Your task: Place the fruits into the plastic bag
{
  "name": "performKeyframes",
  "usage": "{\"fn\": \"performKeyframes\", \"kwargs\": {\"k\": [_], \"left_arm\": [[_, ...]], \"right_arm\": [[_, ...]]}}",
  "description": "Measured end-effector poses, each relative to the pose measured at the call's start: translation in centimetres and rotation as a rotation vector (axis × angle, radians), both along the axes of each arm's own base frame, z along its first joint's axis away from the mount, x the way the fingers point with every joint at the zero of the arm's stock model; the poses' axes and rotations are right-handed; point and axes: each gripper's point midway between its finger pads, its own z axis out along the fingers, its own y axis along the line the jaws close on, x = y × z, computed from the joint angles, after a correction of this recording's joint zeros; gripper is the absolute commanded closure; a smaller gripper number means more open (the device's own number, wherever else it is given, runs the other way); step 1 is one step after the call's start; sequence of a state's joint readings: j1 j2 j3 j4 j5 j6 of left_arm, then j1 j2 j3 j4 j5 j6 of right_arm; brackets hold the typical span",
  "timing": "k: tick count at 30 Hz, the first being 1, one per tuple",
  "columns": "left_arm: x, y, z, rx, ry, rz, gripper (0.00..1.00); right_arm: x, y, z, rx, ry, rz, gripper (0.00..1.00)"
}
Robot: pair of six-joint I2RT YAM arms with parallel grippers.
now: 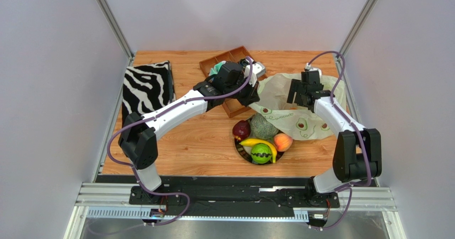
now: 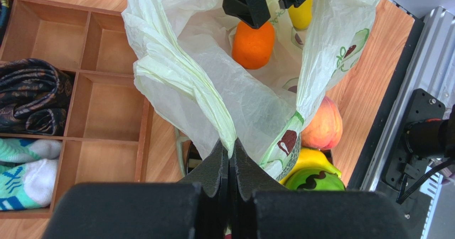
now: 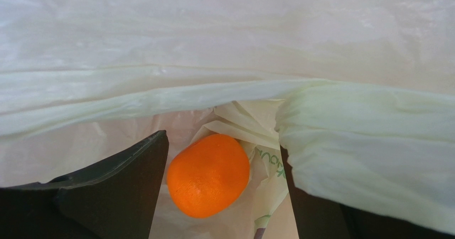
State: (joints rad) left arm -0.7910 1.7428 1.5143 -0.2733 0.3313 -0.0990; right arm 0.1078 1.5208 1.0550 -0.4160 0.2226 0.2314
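Observation:
The pale green plastic bag (image 1: 307, 119) printed with avocado halves lies at the right, its mouth held up. My left gripper (image 2: 230, 149) is shut on the bag's rim (image 2: 184, 84). My right gripper (image 3: 221, 167) hangs open inside the mouth, with an orange (image 3: 208, 175) lying loose on the plastic between its fingers. A yellow oblong fruit (image 2: 300, 14) sits deeper in the bag. In the dark bowl (image 1: 238, 149) rest a dark red apple (image 1: 241, 129), a netted melon (image 1: 264, 126), a peach (image 1: 283, 142), a banana (image 1: 255, 142) and a striped green ball (image 1: 260, 153).
A wooden compartment tray (image 2: 109, 97) holding cloth rolls (image 2: 32, 97) lies just left of the bag, under my left arm. A zebra-striped fabric box (image 1: 147, 87) stands at the far left. A fold of the bag (image 3: 368, 143) drapes over my right finger.

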Motion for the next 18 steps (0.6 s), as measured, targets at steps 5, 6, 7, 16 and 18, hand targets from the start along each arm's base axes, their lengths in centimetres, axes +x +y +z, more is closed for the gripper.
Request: {"fn": "performKeyframes", "kwargs": {"k": [5, 6, 7, 16, 18], "left_arm": [[0.0, 0.0, 0.0, 0.000, 0.000, 0.000, 1.00], [0.0, 0.0, 0.0, 0.000, 0.000, 0.000, 1.00], [0.0, 0.0, 0.0, 0.000, 0.000, 0.000, 1.00], [0.0, 0.0, 0.0, 0.000, 0.001, 0.000, 1.00], [0.0, 0.0, 0.0, 0.000, 0.001, 0.000, 1.00]], "right_arm": [[-0.1, 1.3, 2.6, 0.066, -0.068, 0.047, 0.20], [-0.2, 1.7, 3.5, 0.084, -0.090, 0.062, 0.20], [-0.3, 2.0, 4.3, 0.101, -0.114, 0.074, 0.20], [-3.3, 4.1, 10.6, 0.222, -0.293, 0.160, 0.23], [-3.7, 4.5, 11.2, 0.246, -0.317, 0.178, 0.23]]}}
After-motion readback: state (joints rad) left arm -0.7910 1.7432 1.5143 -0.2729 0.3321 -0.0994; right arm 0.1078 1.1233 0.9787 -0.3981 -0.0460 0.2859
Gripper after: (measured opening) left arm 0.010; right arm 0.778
